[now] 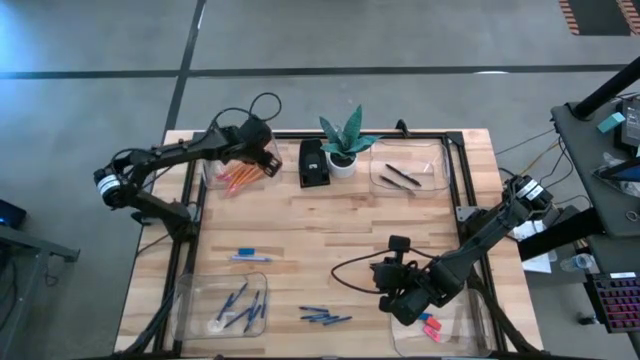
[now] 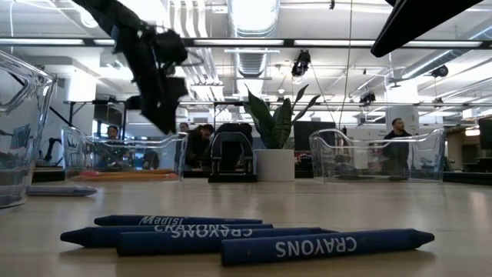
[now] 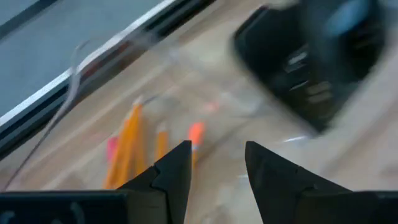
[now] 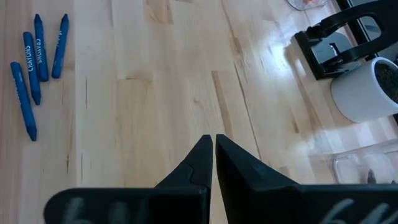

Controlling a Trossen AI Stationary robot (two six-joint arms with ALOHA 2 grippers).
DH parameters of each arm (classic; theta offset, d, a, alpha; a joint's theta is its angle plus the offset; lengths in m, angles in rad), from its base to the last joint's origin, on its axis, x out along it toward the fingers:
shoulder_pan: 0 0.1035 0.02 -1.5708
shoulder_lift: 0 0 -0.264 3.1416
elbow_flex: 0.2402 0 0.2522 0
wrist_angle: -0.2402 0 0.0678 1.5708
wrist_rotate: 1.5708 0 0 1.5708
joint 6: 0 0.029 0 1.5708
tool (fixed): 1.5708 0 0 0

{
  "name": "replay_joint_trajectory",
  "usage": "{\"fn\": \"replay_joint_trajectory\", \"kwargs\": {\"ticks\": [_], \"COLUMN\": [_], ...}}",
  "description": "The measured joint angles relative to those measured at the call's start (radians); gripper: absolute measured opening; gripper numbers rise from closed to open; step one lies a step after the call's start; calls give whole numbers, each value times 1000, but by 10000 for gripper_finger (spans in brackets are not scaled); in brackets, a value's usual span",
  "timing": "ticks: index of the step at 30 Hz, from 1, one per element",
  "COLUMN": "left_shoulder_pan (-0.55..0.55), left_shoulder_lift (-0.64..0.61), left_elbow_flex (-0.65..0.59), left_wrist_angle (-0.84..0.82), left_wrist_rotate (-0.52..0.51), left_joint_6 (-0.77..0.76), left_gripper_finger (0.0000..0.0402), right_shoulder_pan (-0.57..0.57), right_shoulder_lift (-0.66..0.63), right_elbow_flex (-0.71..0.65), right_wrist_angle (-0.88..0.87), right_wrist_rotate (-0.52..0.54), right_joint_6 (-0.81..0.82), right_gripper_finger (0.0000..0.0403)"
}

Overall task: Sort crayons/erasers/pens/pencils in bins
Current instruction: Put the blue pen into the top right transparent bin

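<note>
the left gripper (image 1: pixel 252 150) hangs empty with jaws apart over the far-left bin's pencils (image 1: pixel 240 177), the right gripper (image 1: pixel 398 296) pinched shut and empty; the loose crayons (image 1: pixel 325 317) look light, stiff and prone to rolling, best pinched mid-length.

Grey concrete floor (image 1: pixel 400 35), ceiling lights (image 2: pixel 254 11), desks w/ people.

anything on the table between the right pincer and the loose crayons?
Nothing. In the right wrist view, only bare wood lies between the shut right pincer and the four blue crayons. The high view agrees: bare tabletop between them.
</note>
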Motion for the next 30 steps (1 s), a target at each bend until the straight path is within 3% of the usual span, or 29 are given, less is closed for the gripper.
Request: {"fn": "replay_joint_trajectory", "kwargs": {"ticks": [5, 12, 19, 24, 30], "left_shoulder_pan": [-139, -477, -759, -869, -921], "left_shoulder_lift": [-37, -39, -38, -38, -38], "left_elbow_flex": [45, 62, 37, 14, -49], "left_wrist_angle": [4, -1, -10, -68, -243], "left_wrist_rotate": [54, 60, 61, 55, 52], "left_joint_6": [-21, -27, -151, -246, -404], "left_gripper_finger": [136, 136, 136, 136, 136], "right_shoulder_pan": [0, 0, 0, 0, 0], "right_shoulder_lift": [0, 0, 0, 0, 0], "right_elbow_flex": [0, 0, 0, 0, 0], "right_wrist_angle": [1, 1, 4, 32, 105], "right_wrist_rotate": [0, 0, 0, 0, -2], "right_joint_6": [0, 0, 0, 0, 0], "right_gripper_finger": [13, 13, 13, 13, 13]}}
